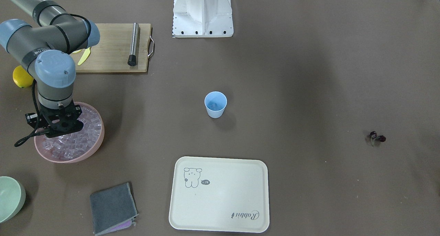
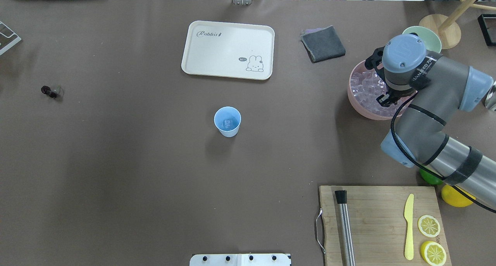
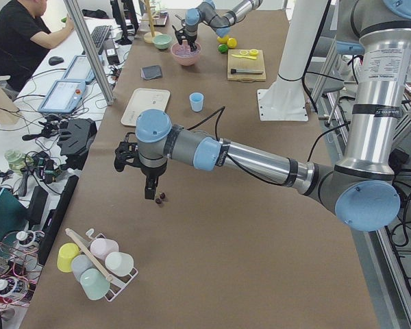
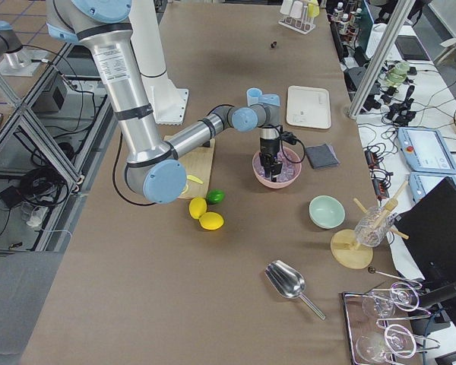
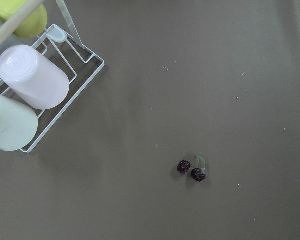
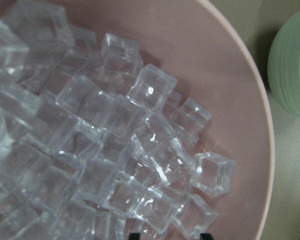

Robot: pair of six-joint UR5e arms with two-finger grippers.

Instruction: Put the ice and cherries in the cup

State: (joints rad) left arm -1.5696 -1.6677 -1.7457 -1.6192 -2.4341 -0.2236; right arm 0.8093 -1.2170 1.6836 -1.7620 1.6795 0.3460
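Observation:
The pale blue cup [image 1: 216, 105] stands upright mid-table with one clear cube in it [image 2: 228, 123]. The ice [image 6: 115, 150] fills a pink bowl [image 1: 99, 141]. My right gripper [image 6: 170, 235] hangs just over the ice with its jaws apart and nothing held; it also shows in the overhead view [image 2: 385, 101]. The cherries [image 5: 191, 170], dark with green stems, lie on the bare table far from the cup [image 2: 49, 91]. My left gripper [image 3: 151, 195] hovers high above them [image 3: 161, 198]. I cannot tell whether it is open or shut.
A cream tray [image 2: 228, 49] and a grey cloth [image 2: 323, 44] lie beyond the cup. A cutting board [image 2: 379, 223] holds a muddler, a yellow knife and lemon slices. A pale green bowl [image 6: 292, 65] stands next to the pink bowl. A cup rack [image 5: 35, 85] is near the cherries.

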